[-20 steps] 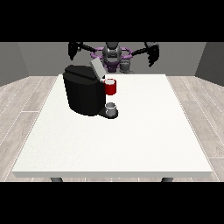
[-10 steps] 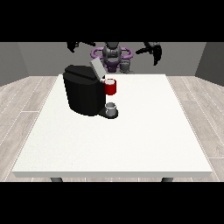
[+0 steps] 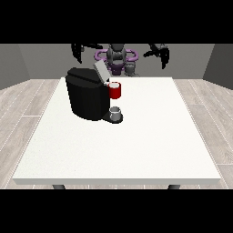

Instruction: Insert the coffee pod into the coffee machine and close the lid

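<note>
While both hands point(image 3: 81, 49) point(image 3: 159, 51) hang with fingers loosely spread, the black coffee machine point(image 3: 86, 93) has its lid point(image 3: 100, 71) raised.

one raised view across table point(image 3: 136, 150), facing robot point(image 3: 117, 57)

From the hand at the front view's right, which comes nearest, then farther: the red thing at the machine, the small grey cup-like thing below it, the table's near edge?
Hand at the view's right:
1. Red thing at the machine, left of the hand.
2. Small grey thing, on the black coffee machine's base.
3. White table's near edge, farthest, toward the camera.
</note>
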